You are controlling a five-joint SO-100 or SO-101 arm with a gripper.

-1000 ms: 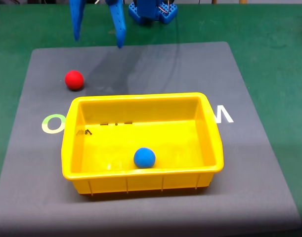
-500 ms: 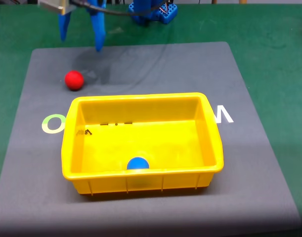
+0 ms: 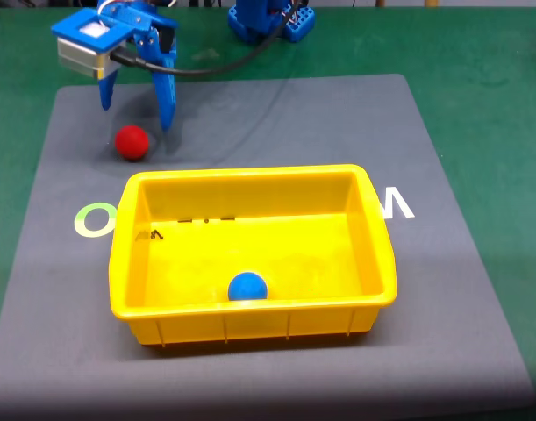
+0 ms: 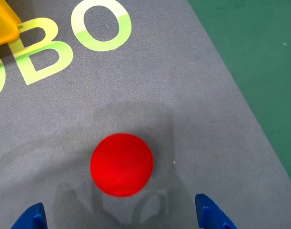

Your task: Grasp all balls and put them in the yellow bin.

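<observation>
the red ball (image 3: 132, 141) lies on the grey mat (image 3: 268, 123), near the mat's upper left part in the fixed view and just beyond the far rim of the yellow bin (image 3: 383, 263). the blue ball (image 3: 247, 286) rests inside the bin, on its floor close to the near wall, a little left of the middle. small dark marks show on the bin's far inner wall.

the gripper (image 3: 136, 116) hangs just beyond the red ball in the fixed view, its two blue fingers spread wide apart and pointing down, one tip to the upper left of the ball and the other to the upper right. neither finger touches the ball; nothing is held between them. a black cable runs from the gripper's body toward the blue arm base (image 3: 269, 19) at the top edge.

in the wrist view the red ball (image 4: 121, 164) sits low in the picture on the grey mat, with a soft shadow around it. the two blue fingertips (image 4: 211, 215) show at the bottom edge, one in the lower left corner and one at lower right, the ball lying between them and a little ahead of them. pale green letters are printed on the mat above the ball, and a corner of the yellow bin (image 4: 3, 25) shows at the upper left. the green bench (image 4: 259, 62) lies to the right of the mat.
</observation>
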